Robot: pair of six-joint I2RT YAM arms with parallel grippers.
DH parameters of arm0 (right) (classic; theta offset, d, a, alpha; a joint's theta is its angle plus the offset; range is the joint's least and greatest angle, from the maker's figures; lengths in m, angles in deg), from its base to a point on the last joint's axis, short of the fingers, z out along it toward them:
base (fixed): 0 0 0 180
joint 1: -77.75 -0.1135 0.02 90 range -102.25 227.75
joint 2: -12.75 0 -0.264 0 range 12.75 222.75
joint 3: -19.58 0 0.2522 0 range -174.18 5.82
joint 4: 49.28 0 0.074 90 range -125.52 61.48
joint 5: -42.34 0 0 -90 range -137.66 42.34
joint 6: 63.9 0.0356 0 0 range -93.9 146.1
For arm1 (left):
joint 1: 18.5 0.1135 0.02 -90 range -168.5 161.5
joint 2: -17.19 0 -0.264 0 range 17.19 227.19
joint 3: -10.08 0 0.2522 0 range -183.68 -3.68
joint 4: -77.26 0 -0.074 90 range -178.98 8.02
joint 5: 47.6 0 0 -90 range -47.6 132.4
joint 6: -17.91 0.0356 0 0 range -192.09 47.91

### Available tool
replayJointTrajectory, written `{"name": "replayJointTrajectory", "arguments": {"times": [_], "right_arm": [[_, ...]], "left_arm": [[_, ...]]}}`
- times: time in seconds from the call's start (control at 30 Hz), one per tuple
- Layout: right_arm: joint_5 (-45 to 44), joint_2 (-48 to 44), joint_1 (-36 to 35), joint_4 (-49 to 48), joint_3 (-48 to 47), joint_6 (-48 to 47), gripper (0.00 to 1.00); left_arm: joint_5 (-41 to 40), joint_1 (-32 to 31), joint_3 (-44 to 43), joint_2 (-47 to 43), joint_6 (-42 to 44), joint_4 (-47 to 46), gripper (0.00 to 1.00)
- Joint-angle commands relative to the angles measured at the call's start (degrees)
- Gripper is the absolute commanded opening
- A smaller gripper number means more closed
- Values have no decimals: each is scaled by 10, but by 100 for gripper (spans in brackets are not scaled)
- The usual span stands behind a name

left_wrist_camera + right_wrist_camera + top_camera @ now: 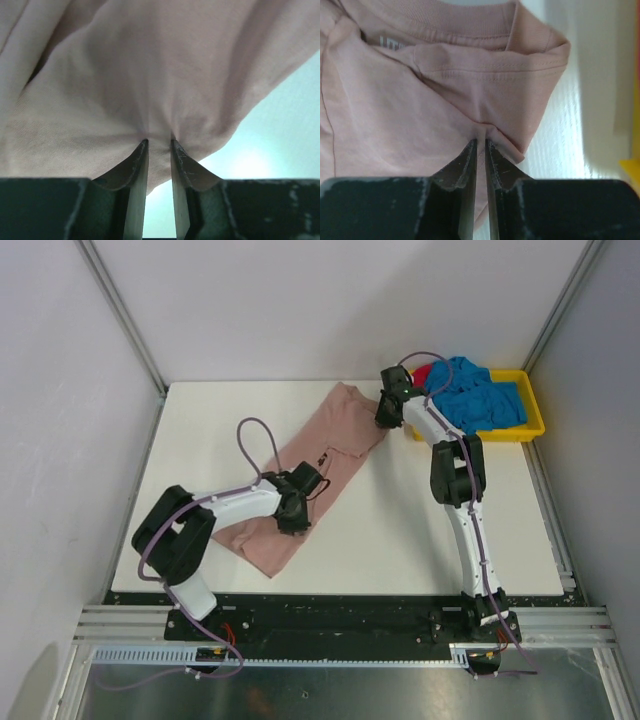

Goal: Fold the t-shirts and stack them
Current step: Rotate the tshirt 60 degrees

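A dusty pink t-shirt [320, 465] lies lengthwise across the white table, partly folded, with small print near its middle. My left gripper [297, 523] is shut on the shirt's lower edge; in the left wrist view the cloth [150, 90] is pinched between the fingertips [140, 150]. My right gripper [386, 416] is shut on the shirt's sleeve edge near the collar; the sleeve [520, 65] and collar show in the right wrist view. Blue t-shirts [480, 395] and a red one [424, 373] sit heaped in the yellow tray.
The yellow tray [535, 425] stands at the table's back right corner, close to my right arm. Grey walls enclose the table [400, 530] on three sides. A purple cable loops above my left arm.
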Motion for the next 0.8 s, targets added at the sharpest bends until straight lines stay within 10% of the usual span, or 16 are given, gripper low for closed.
{"name": "replayJointTrajectory", "arguments": {"times": [0.0,0.4,0.77], "right_arm": [[-39,41,17,20,-72,-40,17],[1,63,28,-28,-118,-76,26],[11,-12,13,-30,-119,-67,35]], "left_arm": [[56,-38,-47,41,-49,-18,28],[115,-87,-160,114,-66,-18,29],[46,-64,-69,-68,3,-6,36]]}}
